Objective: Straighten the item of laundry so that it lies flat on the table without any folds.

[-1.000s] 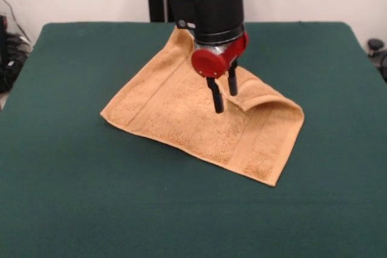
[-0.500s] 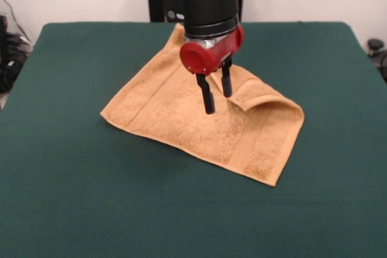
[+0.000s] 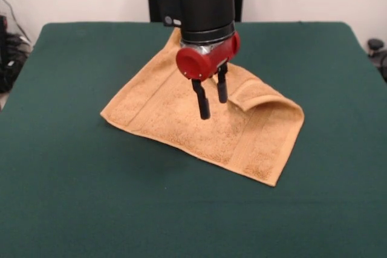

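— Where's the towel [image 3: 199, 128]?

— Mid-table [image 3: 72, 197], mostly spread, but one corner is flopped over onto it on the side right of the gripper [image 3: 213, 104] in the front view.

— Holding anything?

— No. The fingers are apart and empty, hanging just over the cloth beside that flap.

— What might go wrong?

— I'd guess it could pinch both layers, or come down short of the fold and drag the whole towel into fresh wrinkles.

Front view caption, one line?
Open gripper poised over tan washcloth, one corner folded over, on green table.
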Tool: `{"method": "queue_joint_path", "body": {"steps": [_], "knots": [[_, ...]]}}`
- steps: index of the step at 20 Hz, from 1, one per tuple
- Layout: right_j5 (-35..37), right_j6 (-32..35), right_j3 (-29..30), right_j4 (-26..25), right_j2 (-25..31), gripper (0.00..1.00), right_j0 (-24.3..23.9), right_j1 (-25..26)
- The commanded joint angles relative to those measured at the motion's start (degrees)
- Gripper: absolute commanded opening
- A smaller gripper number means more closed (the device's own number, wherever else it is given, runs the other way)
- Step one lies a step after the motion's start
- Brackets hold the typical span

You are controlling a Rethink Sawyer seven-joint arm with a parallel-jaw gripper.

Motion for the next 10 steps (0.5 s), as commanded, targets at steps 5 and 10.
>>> {"method": "queue_joint_path", "body": {"steps": [5, 10], "knots": [[-10.3, 14.8, -0.3, -2.1, -8.8, 1.00, 7.3, 5.0], [-13.7, 16.6, 1.0, -0.4, -13.0, 1.00, 10.6, 5.1]]}}
